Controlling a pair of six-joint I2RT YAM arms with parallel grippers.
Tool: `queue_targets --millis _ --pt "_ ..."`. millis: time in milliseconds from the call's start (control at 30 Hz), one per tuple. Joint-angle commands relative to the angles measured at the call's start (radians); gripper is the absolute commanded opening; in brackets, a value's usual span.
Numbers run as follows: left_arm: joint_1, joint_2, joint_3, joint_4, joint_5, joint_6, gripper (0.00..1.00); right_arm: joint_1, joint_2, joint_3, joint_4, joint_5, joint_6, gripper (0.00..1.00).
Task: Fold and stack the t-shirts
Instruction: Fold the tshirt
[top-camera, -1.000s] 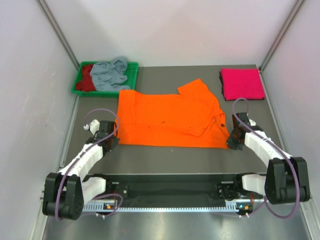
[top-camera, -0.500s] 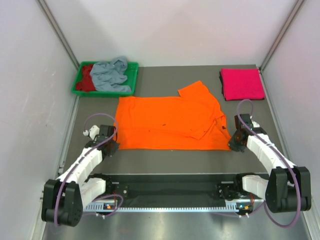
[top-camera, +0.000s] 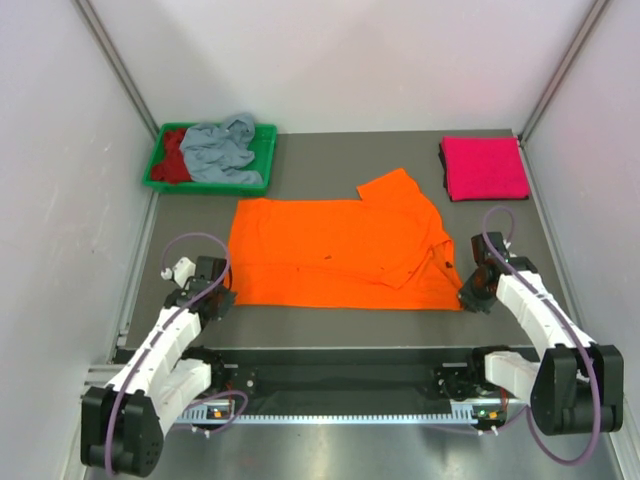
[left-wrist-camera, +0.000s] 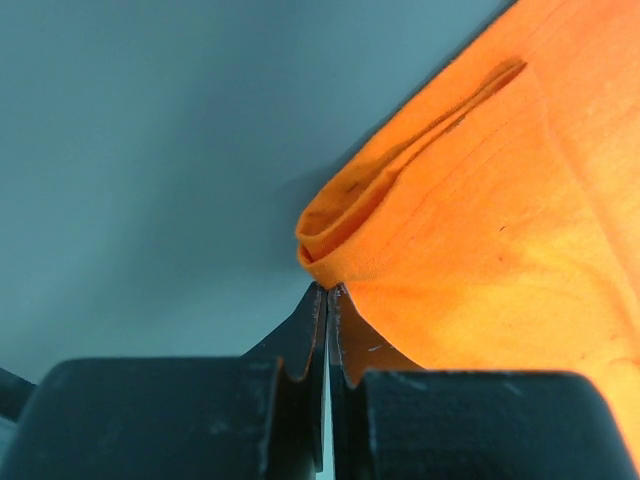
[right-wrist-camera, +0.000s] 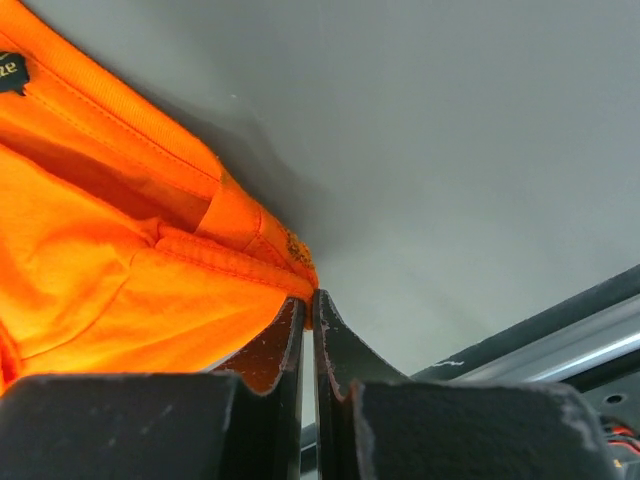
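A bright orange t-shirt (top-camera: 340, 252) lies spread across the middle of the table, one sleeve folded over at its right. My left gripper (top-camera: 224, 297) is shut on the shirt's near left corner; the pinched orange cloth (left-wrist-camera: 420, 250) bunches just beyond the tips of the left gripper (left-wrist-camera: 328, 290). My right gripper (top-camera: 467, 297) is shut on the near right corner, and the hem (right-wrist-camera: 200, 250) meets the tips of the right gripper (right-wrist-camera: 309, 297). A folded magenta pink t-shirt (top-camera: 484, 167) rests at the back right. Grey-blue (top-camera: 222, 148) and dark red (top-camera: 174, 157) t-shirts lie crumpled in the tray.
A green plastic tray (top-camera: 263, 158) stands at the back left. White walls close in both sides and the back. A black rail (top-camera: 340, 378) with the arm bases runs along the near edge.
Both grippers have pulled the orange shirt's near corners toward the near edge. The whole shirt has slid nearer and lies flatter.
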Motion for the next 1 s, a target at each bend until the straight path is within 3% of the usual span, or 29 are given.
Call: queue_targets --millis 0,133,233,300,433,533,567,667,700,800,833,967 --pt "-0.006 -0.030 -0.015 -0.035 -0.003 -0.027 0.00 -0.020 -0.027 -0.003 -0.033 -0.013 0.046 0.00" --pt "-0.012 -0.048 -0.001 -0.073 0.051 -0.047 0.02 -0.021 -0.026 -0.029 -0.002 -0.020 0.029 0.00" --pt "-0.018 -0.084 0.009 -0.089 0.059 -0.053 0.13 -0.023 -0.029 0.007 -0.018 -0.029 -0.006 0.01" --pt "-0.020 -0.101 0.044 -0.079 0.062 -0.026 0.28 -0.026 -0.036 0.059 -0.054 -0.020 -0.027 0.13" --pt "-0.020 -0.082 0.204 -0.113 -0.036 0.043 0.35 -0.026 -0.122 0.144 -0.119 -0.010 -0.035 0.30" --pt "-0.020 -0.042 0.325 -0.069 -0.098 0.108 0.55 -0.021 -0.145 0.187 -0.088 -0.111 -0.055 0.40" --pt "-0.020 -0.021 0.344 -0.025 -0.063 0.167 0.56 -0.018 -0.141 0.195 -0.087 -0.128 -0.048 0.45" --pt "-0.020 0.037 0.397 0.101 0.069 0.259 0.56 -0.003 -0.128 0.215 -0.044 -0.167 -0.011 0.48" --pt "-0.020 0.057 0.416 0.124 0.177 0.313 0.56 -0.001 -0.124 0.201 -0.019 -0.240 0.017 0.48" --pt "-0.018 0.143 0.456 0.172 0.298 0.367 0.57 0.035 -0.122 0.134 0.096 -0.317 0.133 0.48" --pt "-0.018 0.168 0.468 0.178 0.397 0.379 0.57 0.054 -0.118 0.115 0.151 -0.320 0.168 0.48" --pt "-0.017 0.315 0.497 0.171 0.540 0.389 0.57 0.223 -0.111 0.044 0.278 -0.282 0.346 0.48"
